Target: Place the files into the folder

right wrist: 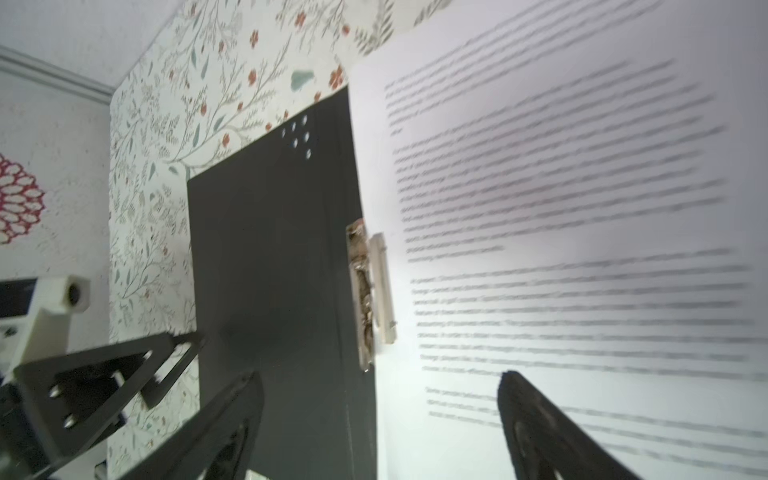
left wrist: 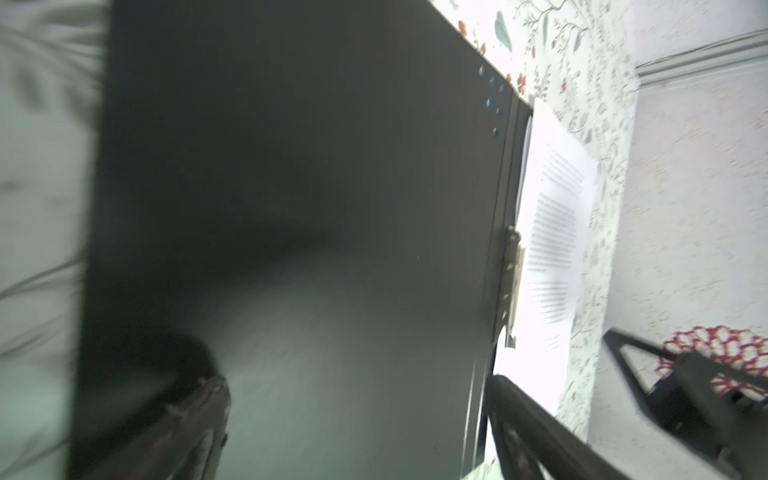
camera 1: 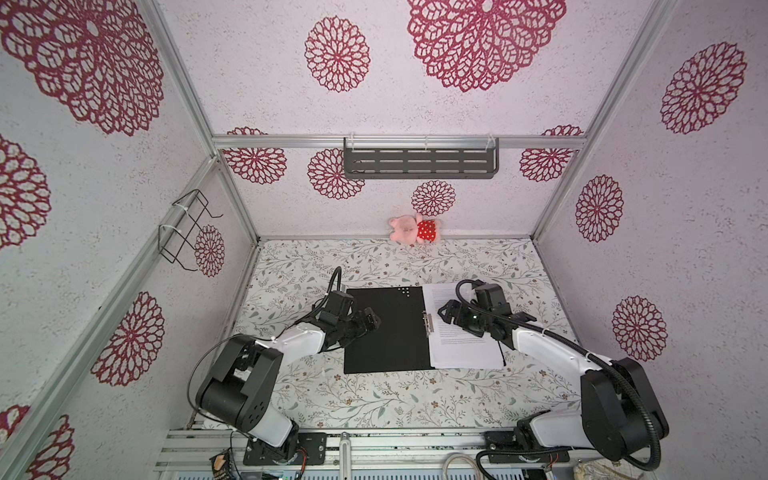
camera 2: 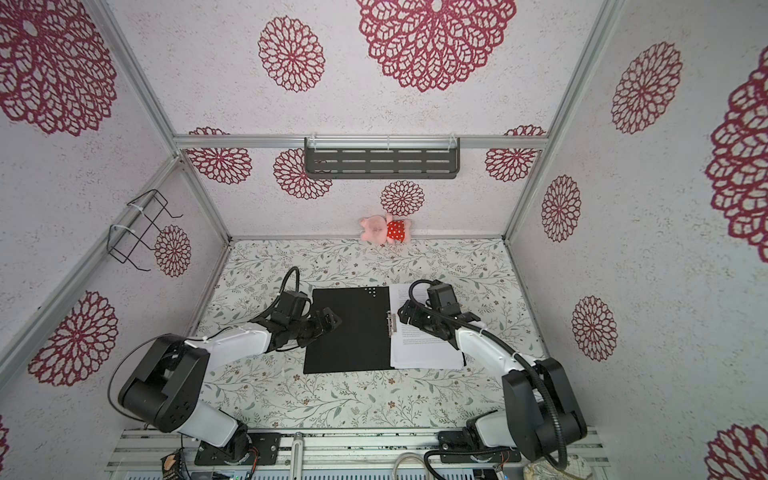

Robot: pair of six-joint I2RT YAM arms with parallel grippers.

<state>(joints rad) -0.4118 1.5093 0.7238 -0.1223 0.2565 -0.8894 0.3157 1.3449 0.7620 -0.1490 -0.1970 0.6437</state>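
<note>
Now, with my right claw (camera 1: 444, 316) spread over the files (camera 1: 465, 353) and my left claw (camera 1: 373, 318) spread over the folder (camera 1: 390, 345), one careless brush could skid loose sheets off its cover.

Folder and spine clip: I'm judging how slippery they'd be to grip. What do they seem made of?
The folder looks like thin plastic or coated board, matte black inside with a faint sheen; which one is unclear. The spine clip looks like bare silvery metal: it glints and reflects.
</note>
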